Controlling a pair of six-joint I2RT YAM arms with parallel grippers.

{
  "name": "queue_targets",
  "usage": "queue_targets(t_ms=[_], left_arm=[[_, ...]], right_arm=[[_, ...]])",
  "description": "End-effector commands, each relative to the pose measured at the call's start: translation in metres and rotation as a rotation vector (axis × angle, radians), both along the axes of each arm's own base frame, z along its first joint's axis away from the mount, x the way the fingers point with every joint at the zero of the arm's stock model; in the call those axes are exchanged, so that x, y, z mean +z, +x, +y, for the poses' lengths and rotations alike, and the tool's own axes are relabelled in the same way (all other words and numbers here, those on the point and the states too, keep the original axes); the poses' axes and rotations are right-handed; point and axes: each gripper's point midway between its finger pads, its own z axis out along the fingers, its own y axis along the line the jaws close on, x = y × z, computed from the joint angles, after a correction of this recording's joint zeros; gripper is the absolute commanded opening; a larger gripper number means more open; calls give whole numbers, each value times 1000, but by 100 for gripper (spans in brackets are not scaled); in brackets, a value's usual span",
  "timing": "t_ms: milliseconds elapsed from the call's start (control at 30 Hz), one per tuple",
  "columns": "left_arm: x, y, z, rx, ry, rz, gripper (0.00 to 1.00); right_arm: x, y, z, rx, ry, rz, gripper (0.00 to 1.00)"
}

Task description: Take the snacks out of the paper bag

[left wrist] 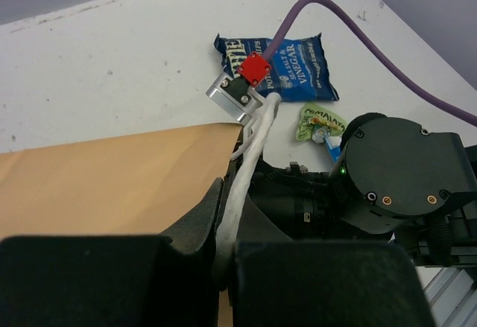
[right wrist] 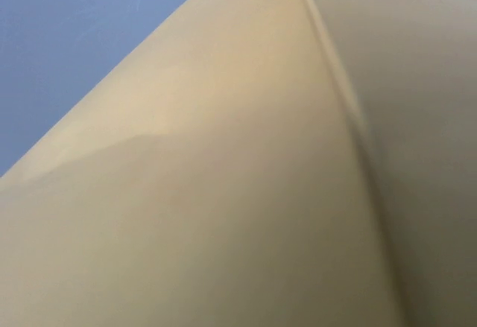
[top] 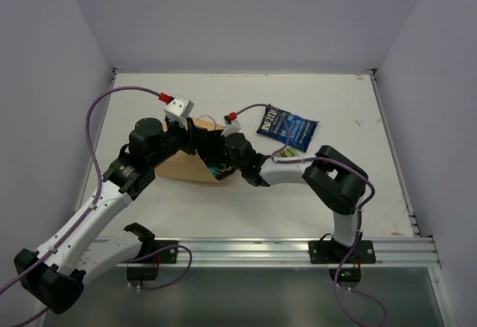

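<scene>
The tan paper bag (top: 179, 167) lies on its side on the table, mouth toward the right. My left gripper (top: 198, 141) is at the bag's mouth, shut on its white string handle (left wrist: 250, 156); the bag's tan side (left wrist: 97, 185) fills the left of the left wrist view. My right gripper (top: 222, 162) reaches into the bag's mouth with its fingers hidden; the right wrist view shows mostly the bag's tan paper (right wrist: 223, 193). A bit of teal (top: 219, 170) shows at the mouth. A dark blue chip bag (top: 287, 127) (left wrist: 279, 62) and a small green-white packet (top: 290, 150) (left wrist: 322, 122) lie on the table outside the bag.
The right arm's black wrist body (left wrist: 395, 170) sits close to the right of my left fingers. Purple cables (top: 93, 118) arc over the left side. A metal rail (top: 298, 251) runs along the table's near edge. Walls close in the table at left, back and right.
</scene>
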Motion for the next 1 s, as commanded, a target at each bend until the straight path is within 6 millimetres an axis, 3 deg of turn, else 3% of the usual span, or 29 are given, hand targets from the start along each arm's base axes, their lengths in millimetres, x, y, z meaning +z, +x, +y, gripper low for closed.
queue_targets(t_ms=[0,67,167,200,233,300,333,400,567,667,700,767,800,867,900,967], left_arm=[[37,1,-2,0,-81,-111,0],[30,2,-1,5,-65,-106,0],[23,5,3,21,-38,-105,0],[23,5,3,23,-31,-106,0],[22,6,4,27,-23,-110,0],[21,7,7,35,-3,-121,0],[21,8,9,44,6,-125,0],[19,10,13,57,30,-132,0],[14,16,20,88,72,-139,0],[8,19,23,92,107,-140,0],[6,20,25,95,118,-136,0],[3,22,29,107,142,-139,0],[2,23,30,110,147,-138,0],[3,23,30,105,141,-143,0],[6,22,28,97,135,-149,0],[8,21,25,80,126,-152,0]], right_arm=[[45,8,-6,-16,71,-92,8],[49,7,-15,-19,66,-106,0],[53,2,-38,-12,64,-109,0],[42,1,-52,-23,42,-94,0],[57,-5,-59,-4,66,-111,0],[50,-17,-76,42,54,-85,0],[67,-24,-85,58,74,-111,0],[58,-35,-102,87,40,-86,0],[86,-69,-146,151,-7,-127,0],[90,-66,-179,85,-63,-130,0],[115,-60,-196,34,-46,-178,0],[122,-52,-221,-50,-100,-183,0],[148,-45,-238,-114,-77,-237,0],[157,-37,-259,-191,-109,-250,0],[176,-27,-274,-254,-108,-281,0],[182,-11,-291,-328,-143,-285,0]])
